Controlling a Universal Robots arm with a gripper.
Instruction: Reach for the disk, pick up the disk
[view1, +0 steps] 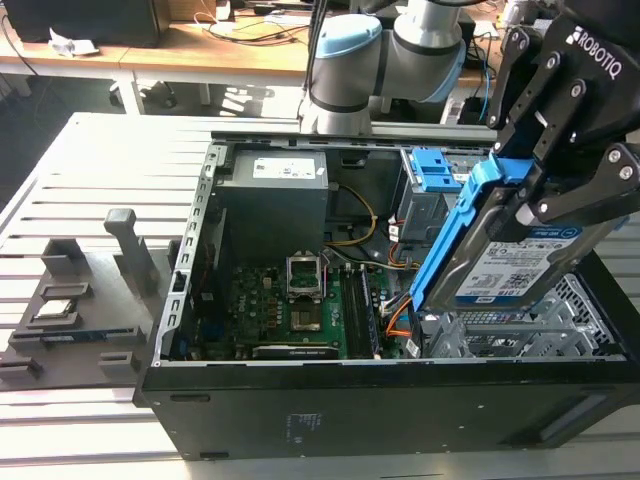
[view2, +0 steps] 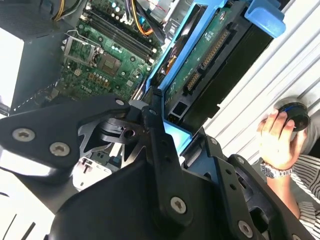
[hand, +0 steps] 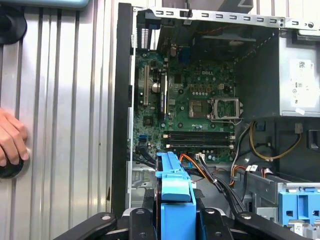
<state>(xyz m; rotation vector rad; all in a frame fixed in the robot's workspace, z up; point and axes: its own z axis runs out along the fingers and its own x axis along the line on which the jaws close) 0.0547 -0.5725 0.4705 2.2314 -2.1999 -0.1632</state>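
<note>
the gripper (view1: 535, 205) is clamped on the disk (view1: 510, 260), its black fingers (view1: 590, 190) pressed against the drive's faces near its upper end. so the disk lies directly between the jaws, not off to any side of them, and no reaching is left to judge. in the exterior view the drive hangs tilted above the open computer case (view1: 300, 400), over the metal drive cage (view1: 530, 335) at the case's end toward the exterior view's right. its long axis runs on a slant, the lower end dipping toward the cage and the upper end rising into the gripper. the label faces outward and the blue side rail (view1: 450, 235) runs along the edge nearer the motherboard (view1: 300, 305).

in the second wrist view the gripper (view2: 170, 135) holds the disk (view2: 210, 65) edge-on, with its green circuit board and connector showing. in the first wrist view the blue rail (hand: 175, 197) stands up between the fingers, above the case interior.

further out in the case, a blue latch (view1: 435, 170) sits on top of a metal bay, across a gap from the power supply (view1: 275, 195). outside the case, a person's hand (view2: 277, 140) rests on a dark round knob (view2: 295, 112) on the slatted table (view1: 60, 210). a grey fixture (view1: 80, 300) stands beside the case, toward the exterior view's left.
</note>
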